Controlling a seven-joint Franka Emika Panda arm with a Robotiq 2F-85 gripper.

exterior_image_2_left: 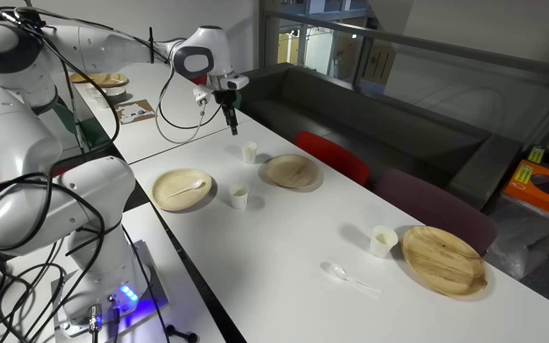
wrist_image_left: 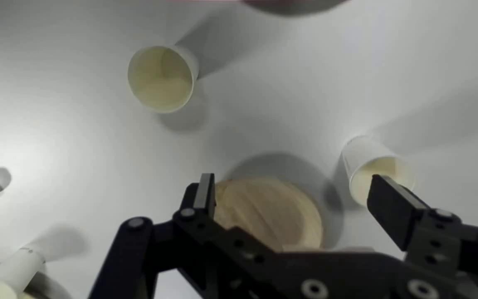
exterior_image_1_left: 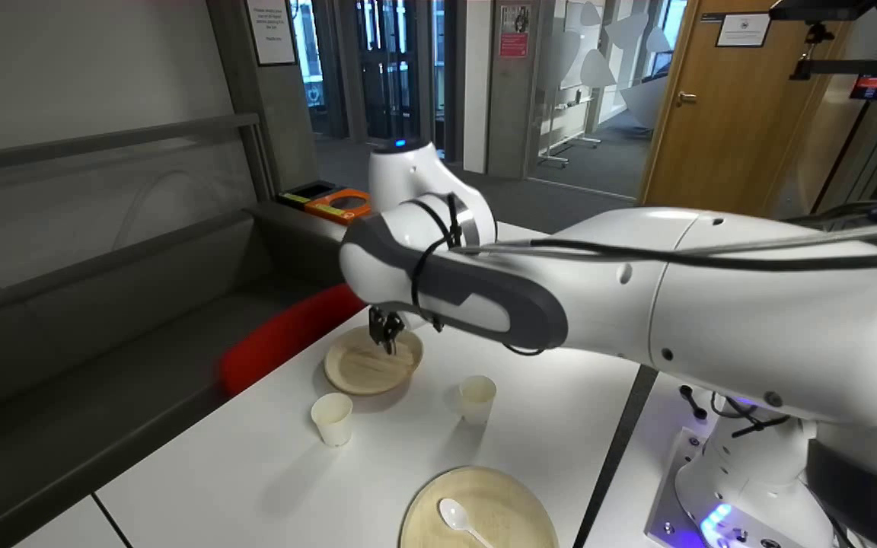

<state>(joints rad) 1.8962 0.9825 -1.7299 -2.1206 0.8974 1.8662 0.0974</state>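
My gripper (wrist_image_left: 293, 187) hangs above the white table with its jaws wide apart and nothing between them. In the wrist view a wooden plate (wrist_image_left: 272, 207) lies below, partly hidden by the left finger and gripper body. A white paper cup (wrist_image_left: 359, 153) stands near it, overlapped by the right finger; another upright cup (wrist_image_left: 162, 79) shows farther up. In an exterior view the gripper (exterior_image_2_left: 233, 128) is raised over the table, closest in the picture to a cup (exterior_image_2_left: 249, 153). In an exterior view the gripper (exterior_image_1_left: 387, 339) appears in front of a plate (exterior_image_1_left: 366, 369).
A plate (exterior_image_2_left: 169, 195) bears a white spoon (exterior_image_2_left: 186, 189). Also on the table are a cup (exterior_image_2_left: 239, 197), another cup (exterior_image_2_left: 383, 242), a plate (exterior_image_2_left: 443, 262) and a loose spoon (exterior_image_2_left: 350, 277). Red chair (exterior_image_1_left: 279, 339) and grey sofa (exterior_image_1_left: 103, 365) border the table.
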